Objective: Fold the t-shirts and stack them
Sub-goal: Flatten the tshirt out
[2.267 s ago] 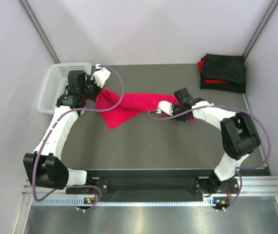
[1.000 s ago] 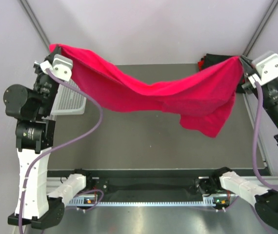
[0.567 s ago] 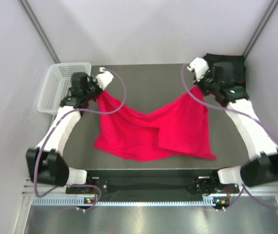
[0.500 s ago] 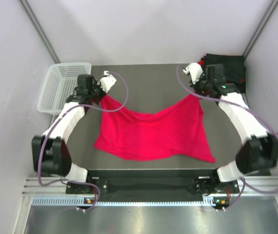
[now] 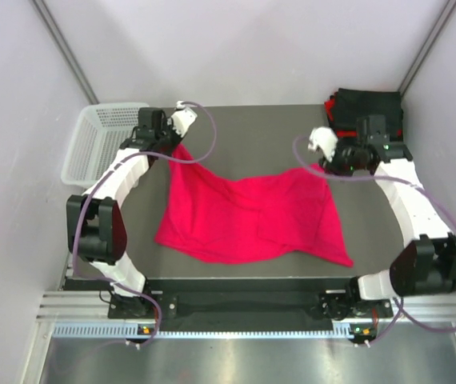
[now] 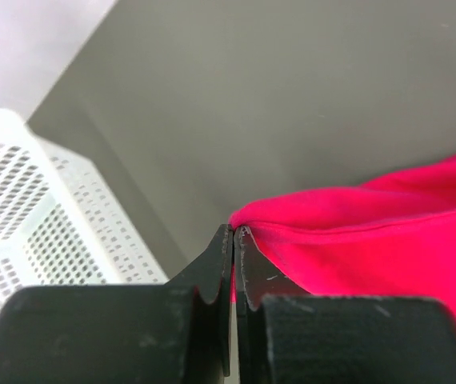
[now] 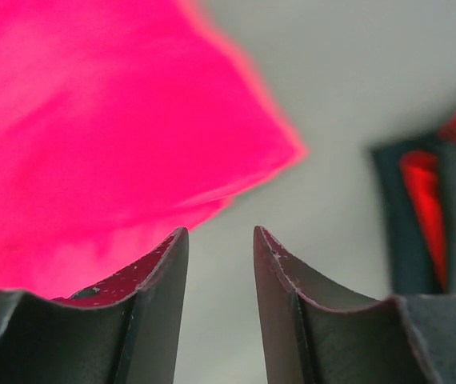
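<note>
The crimson red t-shirt (image 5: 248,212) lies spread on the grey table, wrinkled, with its far edge sagging in the middle. My left gripper (image 5: 172,144) is shut on its far left corner; the left wrist view shows the gripper (image 6: 234,234) pinching the red hem (image 6: 372,232). My right gripper (image 5: 330,162) is open and empty beside the shirt's far right corner. In the right wrist view the right gripper (image 7: 220,236) has only table between its fingers, and the red cloth (image 7: 92,120) lies to the left. Folded black shirts (image 5: 368,116) with red showing are stacked at the back right.
A white mesh basket (image 5: 100,140) stands at the back left, close to my left arm, and also shows in the left wrist view (image 6: 28,208). The folded stack (image 7: 436,192) lies just right of my right gripper. Grey walls close in the sides and back.
The shirt was lifted and stretched in the air, then lowered onto the table with its far left corner still held up. Since half a second ago my right gripper has let go of the far right corner and opened.
</note>
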